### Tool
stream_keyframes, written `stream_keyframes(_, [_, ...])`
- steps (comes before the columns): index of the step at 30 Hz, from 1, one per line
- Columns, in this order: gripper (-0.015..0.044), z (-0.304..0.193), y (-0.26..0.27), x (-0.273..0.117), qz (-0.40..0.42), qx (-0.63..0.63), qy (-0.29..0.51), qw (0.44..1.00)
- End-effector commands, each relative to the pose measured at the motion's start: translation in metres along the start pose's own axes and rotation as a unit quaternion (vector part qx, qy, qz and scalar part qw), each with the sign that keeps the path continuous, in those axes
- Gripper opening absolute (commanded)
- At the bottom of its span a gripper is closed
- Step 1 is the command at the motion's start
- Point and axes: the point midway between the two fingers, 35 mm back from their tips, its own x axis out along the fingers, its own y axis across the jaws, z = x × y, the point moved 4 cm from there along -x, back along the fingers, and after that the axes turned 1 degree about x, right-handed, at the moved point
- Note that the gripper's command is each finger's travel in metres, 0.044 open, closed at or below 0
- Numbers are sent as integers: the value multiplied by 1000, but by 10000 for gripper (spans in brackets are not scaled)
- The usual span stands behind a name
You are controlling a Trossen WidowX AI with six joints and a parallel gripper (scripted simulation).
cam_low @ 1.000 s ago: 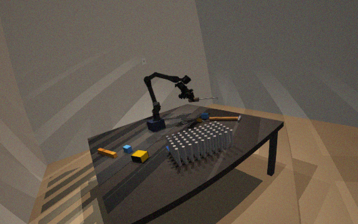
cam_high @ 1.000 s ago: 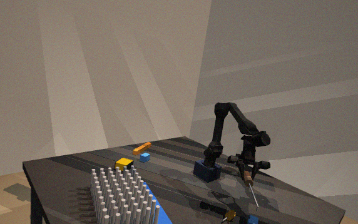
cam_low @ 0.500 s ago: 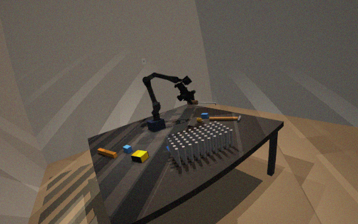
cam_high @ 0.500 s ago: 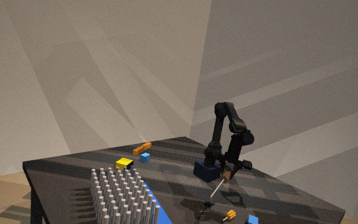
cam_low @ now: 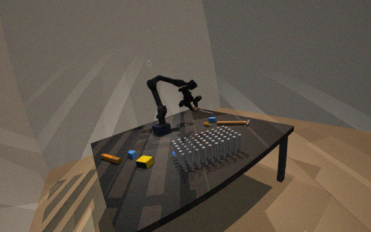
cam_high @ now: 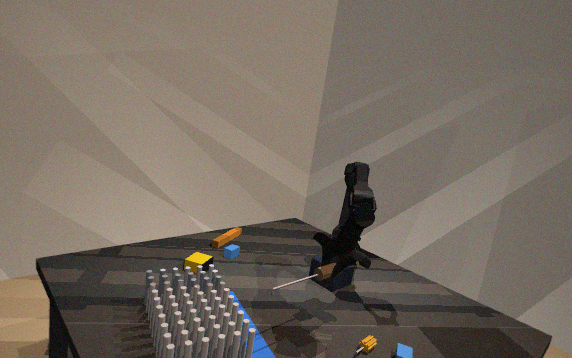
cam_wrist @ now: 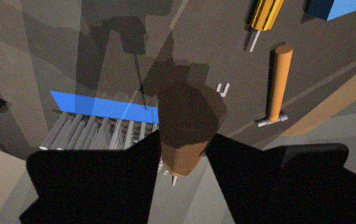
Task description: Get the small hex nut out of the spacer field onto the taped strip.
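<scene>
My pincer (cam_high: 334, 268) (cam_low: 194, 108) (cam_wrist: 182, 134) grips the brown-handled tool (cam_high: 326, 271) (cam_low: 196, 109) (cam_wrist: 187, 127) above the worktop (cam_high: 165, 260) (cam_low: 162, 181) (cam_wrist: 200, 40). Its 1 thin shaft looks stiff; the handle suits a firm hold. The nut, not discernible, should be light, hard and slippery.

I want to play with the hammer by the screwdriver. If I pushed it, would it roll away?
The hammer probably wouldn't roll far: its crosswise metal head should stop it. Its handle looks round and smooth, so it might rock or slide a little.
</scene>
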Motion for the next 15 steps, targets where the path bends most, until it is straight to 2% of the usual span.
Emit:
stream_keyframes(1, [0,-9,20,3,28,39,5,999])
stream_keyframes(7, [0,-18,48,8,66,89,7,994])
stream_keyframes(15, [0,-13,47,25,67,91,7,994])
